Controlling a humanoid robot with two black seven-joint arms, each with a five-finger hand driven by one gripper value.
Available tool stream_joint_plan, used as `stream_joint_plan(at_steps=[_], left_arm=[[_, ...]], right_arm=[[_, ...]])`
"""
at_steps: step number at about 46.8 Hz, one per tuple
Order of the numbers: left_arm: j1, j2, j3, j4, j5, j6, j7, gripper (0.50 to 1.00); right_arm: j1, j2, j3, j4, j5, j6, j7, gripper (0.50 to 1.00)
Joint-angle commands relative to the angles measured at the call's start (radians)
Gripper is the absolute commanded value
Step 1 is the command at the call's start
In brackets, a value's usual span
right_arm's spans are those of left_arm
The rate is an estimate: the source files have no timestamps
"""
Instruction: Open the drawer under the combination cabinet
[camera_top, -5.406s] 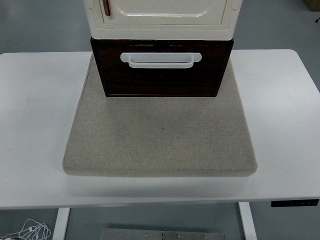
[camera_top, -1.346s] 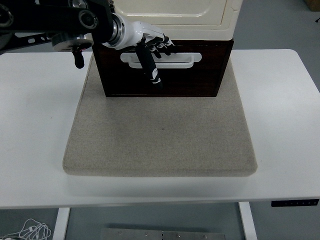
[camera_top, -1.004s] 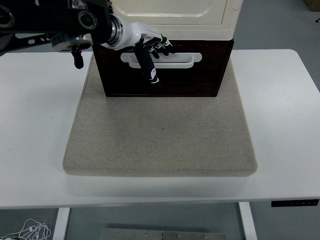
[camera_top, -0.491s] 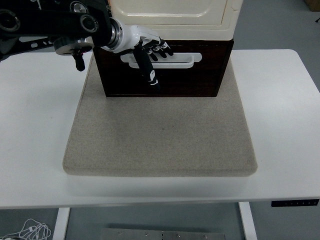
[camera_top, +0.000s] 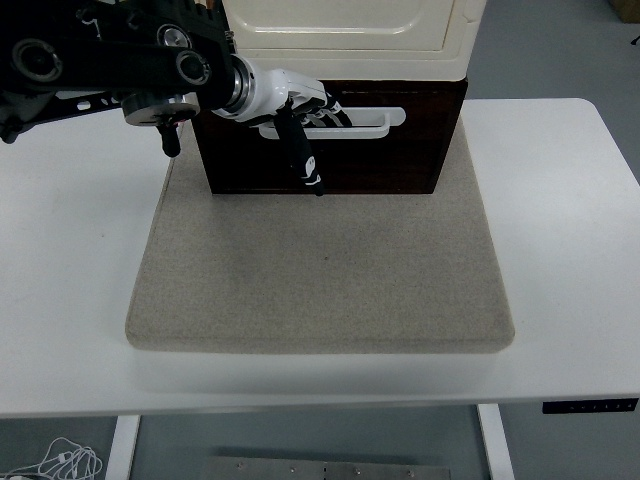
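left hand (camera_top: 296, 110) at drawer (camera_top: 325, 140) handle (camera_top: 345, 122), fingers seemingly hooked on it, grip partly hidden

Combination cabinet (camera_top: 345, 25): cream upper unit with a moulded, panelled door front, standing upright at the far middle of the table; its top runs out of view.

Dark brown wooden drawer (camera_top: 380, 150): set directly beneath the cream unit, front face toward the near edge, appearing closed and flush with the body.

White bar handle (camera_top: 365, 121): long, horizontal, rounded ends, mounted across the upper part of the drawer front; left portion covered.
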Motion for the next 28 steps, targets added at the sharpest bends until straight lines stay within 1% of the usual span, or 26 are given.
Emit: stream_joint_plan(at_steps=[1, 13, 20, 28], left_arm=[[-0.003, -0.002, -0.001, -0.002, 0.0, -0.002, -0.001, 1.0], [-0.015, 0.0, -0.001, -0.005, -0.002, -0.024, -0.005, 1.0], [-0.02, 0.004, -0.006, -0.004, -0.002, -0.077, -0.014, 1.0], [-0.024, 0.011, -0.006, -0.004, -0.002, -0.105, -0.015, 1.0]], right_arm=[[0.0, 0.0, 0.0, 0.0, 0.0, -0.001, -0.002, 0.928], [0.0, 0.0, 0.0, 0.0, 0.0, -0.001, 0.0, 0.926], [0.0, 0.0, 0.0, 0.0, 0.0, 0.0, 0.0, 0.926], [0.0, 0.0, 0.0, 0.0, 0.0, 0.0, 0.0, 0.926]])
